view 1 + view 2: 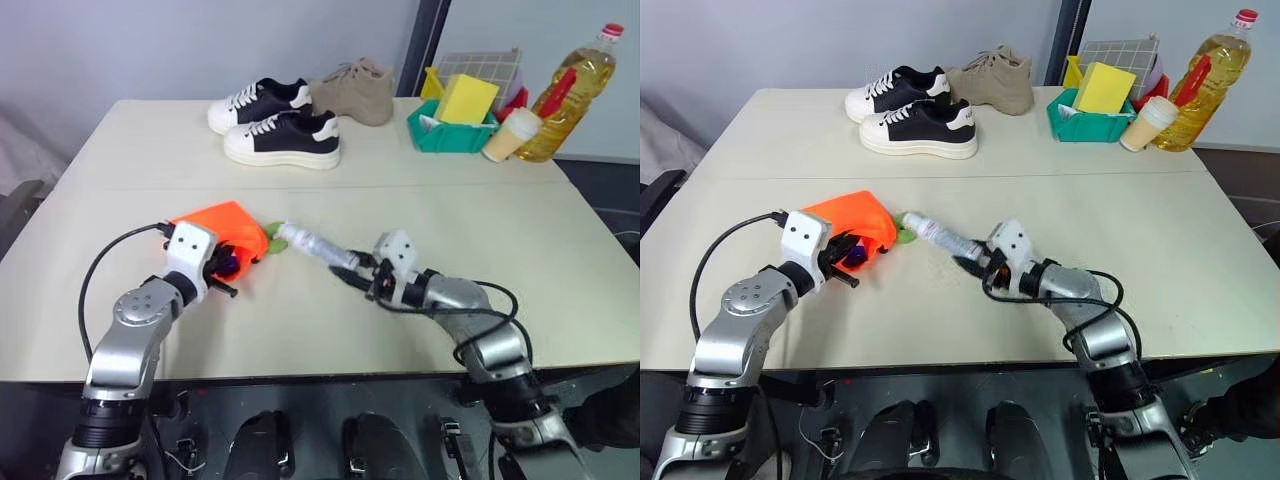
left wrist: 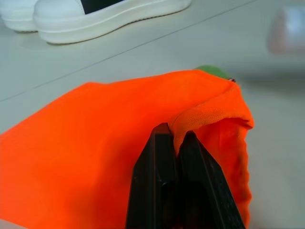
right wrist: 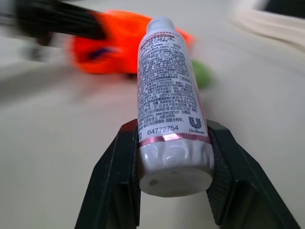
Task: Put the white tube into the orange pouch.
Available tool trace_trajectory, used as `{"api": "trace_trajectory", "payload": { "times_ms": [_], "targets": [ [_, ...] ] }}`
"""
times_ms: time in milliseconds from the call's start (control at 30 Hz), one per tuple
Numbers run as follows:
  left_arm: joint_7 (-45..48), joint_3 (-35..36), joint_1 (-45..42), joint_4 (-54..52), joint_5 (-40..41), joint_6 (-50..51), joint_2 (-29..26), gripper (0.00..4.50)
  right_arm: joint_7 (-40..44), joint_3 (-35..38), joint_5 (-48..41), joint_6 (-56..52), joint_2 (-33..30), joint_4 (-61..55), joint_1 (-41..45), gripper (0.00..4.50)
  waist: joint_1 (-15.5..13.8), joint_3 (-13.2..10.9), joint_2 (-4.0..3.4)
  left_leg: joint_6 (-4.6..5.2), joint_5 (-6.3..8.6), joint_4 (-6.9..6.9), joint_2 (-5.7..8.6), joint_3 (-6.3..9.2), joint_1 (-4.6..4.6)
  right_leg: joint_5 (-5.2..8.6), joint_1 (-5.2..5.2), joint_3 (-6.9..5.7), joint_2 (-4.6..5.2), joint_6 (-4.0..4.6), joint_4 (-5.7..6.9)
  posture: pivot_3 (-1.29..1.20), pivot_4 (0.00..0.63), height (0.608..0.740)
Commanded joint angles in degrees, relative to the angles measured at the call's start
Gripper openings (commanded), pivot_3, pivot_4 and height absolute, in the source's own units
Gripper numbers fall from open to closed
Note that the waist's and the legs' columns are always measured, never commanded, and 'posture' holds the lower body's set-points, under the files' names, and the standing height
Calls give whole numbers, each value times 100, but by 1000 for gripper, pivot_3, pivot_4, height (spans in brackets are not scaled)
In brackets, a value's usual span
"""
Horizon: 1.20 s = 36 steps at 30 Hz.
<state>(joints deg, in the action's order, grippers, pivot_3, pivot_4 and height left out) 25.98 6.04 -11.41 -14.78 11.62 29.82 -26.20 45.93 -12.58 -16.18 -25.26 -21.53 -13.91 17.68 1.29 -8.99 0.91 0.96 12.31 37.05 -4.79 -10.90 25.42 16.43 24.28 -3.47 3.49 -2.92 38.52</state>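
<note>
at the near left of the table (image 1: 120,200), the left gripper (image 1: 228,272) was pinched fully closed on a fold of the orange pouch (image 1: 225,225), right at the rim of its mouth. the cloth rose in a ridge between the black fingers (image 2: 159,157), so the grip looked meant to lift the upper lip and keep the mouth gaping toward the middle of the table. the dark opening faced the right arm. just beside the pouch's mouth lay the green disc (image 1: 272,240) of the drawstring, touching the table.

toward the centre, the white tube (image 1: 312,245) hung level above the table, its far end near the green disc and aimed at the pouch mouth, not yet inside. the right gripper (image 1: 352,272) was partly closed around the tube's base end, one finger on each side, holding it lengthwise so the free end could lead into the bag. judged: tube picked up, insertion not done; the next move needed the tube's tip lined up with the raised lip. risk: tip catching the cloth edge or the cord.

at the far side, well apart, stood two black-and-white shoes (image 1: 275,125), a beige shoe (image 1: 352,92), a green bin (image 1: 450,130) with a yellow sponge (image 1: 465,98), a cup (image 1: 510,133) and an oil bottle (image 1: 570,95).
</note>
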Motion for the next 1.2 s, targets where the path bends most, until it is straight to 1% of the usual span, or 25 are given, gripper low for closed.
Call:
{"api": "trace_trajectory", "payload": {
  "times_ms": [33, 167, 300, 400, 667, 867, 1067, 1200],
  "targets": [
    [-4, 146, -10, -305, 160, 51, -11, 0, -99, -249, 11, -193, 109, -302, 130, 1191, -11, 0, 1, 7, 4, 1, 0, 1, 0, 0, -1, -1, 0, 1, 0, 0, 150, 740],
    [-7, 133, 3, -418, 243, 143, -35, 0, -247, -547, 212, -236, 286, 11, 305, 1191, -32, 0, 1, 8, 5, 7, 3, 1, 1, 8, -3, -3, 6, 16, -2, 0, 150, 740],
    [37, 156, 46, -573, 350, 217, -68, 0, -505, -669, 370, -204, 672, 504, 566, 1191, -16, 1, 1, 5, 3, 5, 3, 1, 2, 7, -2, -3, 5, 15, -1, 0, 150, 740],
    [114, 167, 107, -765, 478, 243, -96, 0, -856, -601, 505, -169, 1071, 1005, 843, 1191, -1, 1, 1, -8, -5, 4, 2, 1, 2, 1, 0, -3, 3, 4, -1, 0, 150, 740],
    [361, -53, 214, -1207, 760, 413, -148, 0, -1305, -522, 698, -123, 1586, 1582, 1243, 1191, -12, 1, 1, -17, -10, 4, 3, -1, 4, 0, 0, -3, 3, 2, -2, 0, 150, 740],
    [525, -292, 176, -1401, 878, 582, -195, 0, -1518, -599, 858, -131, 1789, 1722, 1345, 1191, -4, 1, 1, -19, -9, 1, 3, -2, 5, 0, 2, -3, 3, 2, -2, 0, 150, 740],
    [620, -438, 87, -1462, 1041, 741, -192, 0, -1831, -495, 943, -124, 2048, 1889, 1424, 1191, -5, 1, 1, -19, -10, 1, 3, -2, 5, 0, 2, -3, 3, 2, -2, 0, 150, 740],
    [734, -509, 67, -1635, 1315, 921, -172, 0, -1944, -509, 985, -96, 2146, 2016, 1524, 1191, -2, 1, 1, -20, -9, 1, 3, -2, 5, 0, 3, -3, 3, 2, -2, 0, 150, 740]
  ]
}}
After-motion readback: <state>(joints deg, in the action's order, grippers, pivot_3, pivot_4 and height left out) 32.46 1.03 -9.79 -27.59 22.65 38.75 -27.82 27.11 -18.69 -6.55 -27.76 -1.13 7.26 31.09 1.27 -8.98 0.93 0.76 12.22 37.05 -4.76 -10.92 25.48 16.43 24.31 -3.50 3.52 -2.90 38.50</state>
